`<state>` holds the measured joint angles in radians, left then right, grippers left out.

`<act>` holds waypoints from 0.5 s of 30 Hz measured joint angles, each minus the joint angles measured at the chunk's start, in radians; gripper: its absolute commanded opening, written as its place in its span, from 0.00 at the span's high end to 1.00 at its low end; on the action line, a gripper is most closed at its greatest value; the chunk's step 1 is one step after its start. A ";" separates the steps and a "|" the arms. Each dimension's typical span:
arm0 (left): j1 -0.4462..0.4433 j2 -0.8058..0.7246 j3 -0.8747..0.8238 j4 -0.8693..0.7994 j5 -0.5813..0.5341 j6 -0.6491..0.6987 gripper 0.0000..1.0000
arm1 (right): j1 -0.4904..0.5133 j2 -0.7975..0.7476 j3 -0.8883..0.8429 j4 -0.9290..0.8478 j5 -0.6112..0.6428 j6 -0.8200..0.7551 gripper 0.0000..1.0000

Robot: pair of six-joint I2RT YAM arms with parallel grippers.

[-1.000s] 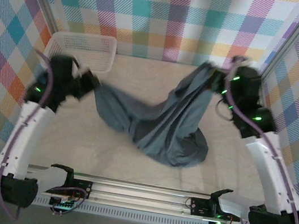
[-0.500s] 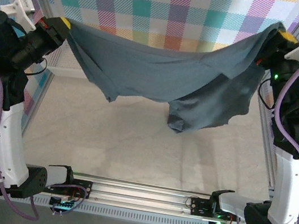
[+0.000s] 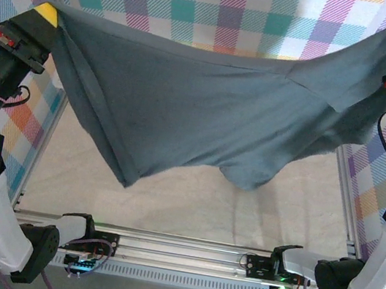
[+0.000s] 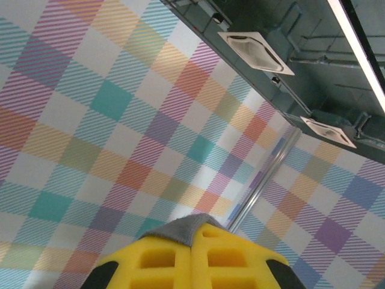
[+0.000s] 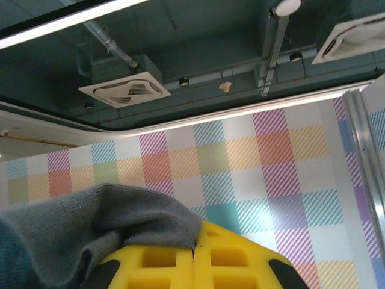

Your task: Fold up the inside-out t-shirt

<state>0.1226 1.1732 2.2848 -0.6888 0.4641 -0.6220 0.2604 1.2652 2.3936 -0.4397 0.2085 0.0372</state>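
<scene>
**Shirt hoisted high and stretched wide**

The left end effector (image 4: 191, 247) and right end effector (image 5: 194, 248), each clamped on an edge of the inside-out t-shirt (image 3: 205, 117), hold it spread as a sagging sheet high above the counter (image 3: 192, 193). Half a second ago it hung lower and bunched; before that it trailed on the counter. Opened out, it looks ready to be laid flat.

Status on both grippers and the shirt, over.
Both shut: left gripper on one t-shirt edge, right gripper on the opposite edge. T-shirt spread in the air between them, sagging above the table.
</scene>
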 measured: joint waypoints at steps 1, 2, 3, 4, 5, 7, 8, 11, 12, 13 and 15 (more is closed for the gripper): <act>0.000 0.010 -0.011 0.011 0.005 -0.006 1.00 | 0.000 0.015 0.011 0.004 0.003 -0.014 1.00; 0.000 0.023 -0.028 0.024 0.010 -0.010 1.00 | 0.000 0.034 0.018 0.008 0.008 -0.028 1.00; 0.000 0.036 -0.055 0.043 0.016 -0.014 1.00 | 0.000 0.058 0.021 0.012 0.014 -0.042 1.00; 0.000 0.054 -0.092 0.068 0.024 -0.015 1.00 | -0.003 0.089 0.024 0.016 0.018 -0.054 1.00; 0.000 0.076 -0.135 0.098 0.032 -0.019 1.00 | -0.011 0.124 0.023 0.021 0.018 -0.061 1.00; 0.000 0.134 -0.227 0.158 0.053 -0.023 1.00 | -0.032 0.206 0.023 0.020 0.013 -0.068 1.00; -0.003 0.174 -0.281 0.195 0.063 -0.026 1.00 | -0.049 0.260 0.025 0.020 0.004 -0.067 1.00; -0.024 0.301 -0.426 0.292 0.060 -0.016 1.00 | -0.095 0.433 0.036 0.014 -0.024 -0.051 1.00; -0.031 0.345 -0.470 0.317 0.050 -0.010 1.00 | -0.106 0.486 0.037 0.009 -0.033 -0.045 1.00; -0.042 0.391 -0.506 0.339 0.039 0.000 1.00 | -0.119 0.544 0.037 0.004 -0.040 -0.037 1.00; -0.066 0.490 -0.536 0.365 0.011 0.019 0.95 | -0.139 0.653 0.040 -0.005 -0.054 -0.018 1.00</act>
<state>0.0566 1.6634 1.7485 -0.3241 0.4751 -0.6025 0.1211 1.9186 2.4340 -0.4446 0.1543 0.0196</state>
